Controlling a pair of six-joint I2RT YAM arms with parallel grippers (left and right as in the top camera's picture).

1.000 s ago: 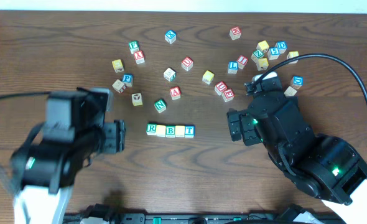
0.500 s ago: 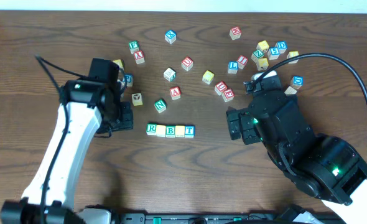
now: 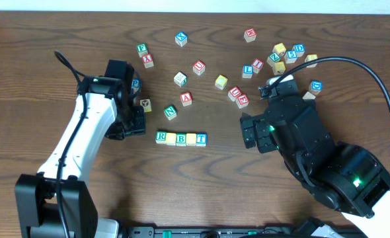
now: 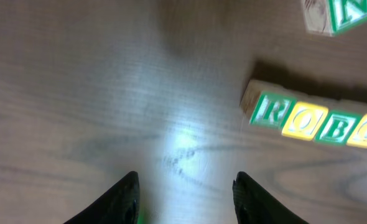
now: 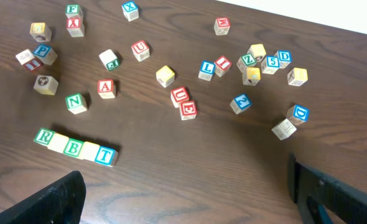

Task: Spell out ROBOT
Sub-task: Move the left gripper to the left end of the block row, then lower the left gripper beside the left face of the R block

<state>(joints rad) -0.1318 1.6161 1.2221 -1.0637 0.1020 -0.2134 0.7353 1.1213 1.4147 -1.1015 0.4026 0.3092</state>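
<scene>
the five small wooden letter cubes (image 3: 181, 139) sit touching in a row at near centre reading robot, so spelling looks done; the black left gripper (image 4: 185, 186) just left of them and the black right gripper (image 5: 183, 186) gape empty.

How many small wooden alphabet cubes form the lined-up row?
5, touching, in order: green-lettered R cube, yellow cube, green-lettered B cube, second yellow cube, blue-lettered T cube. None hidden.

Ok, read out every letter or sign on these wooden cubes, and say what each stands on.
"ROBOT": row of five small wooden cubes.
"N": green-lettered wooden cube.
"A": red-lettered wooden cube.
"X", "F", "P", "U", "L", "I", "Z", "D", "E": scattered cubes.
Remaining faces: too small or blurred.
</scene>
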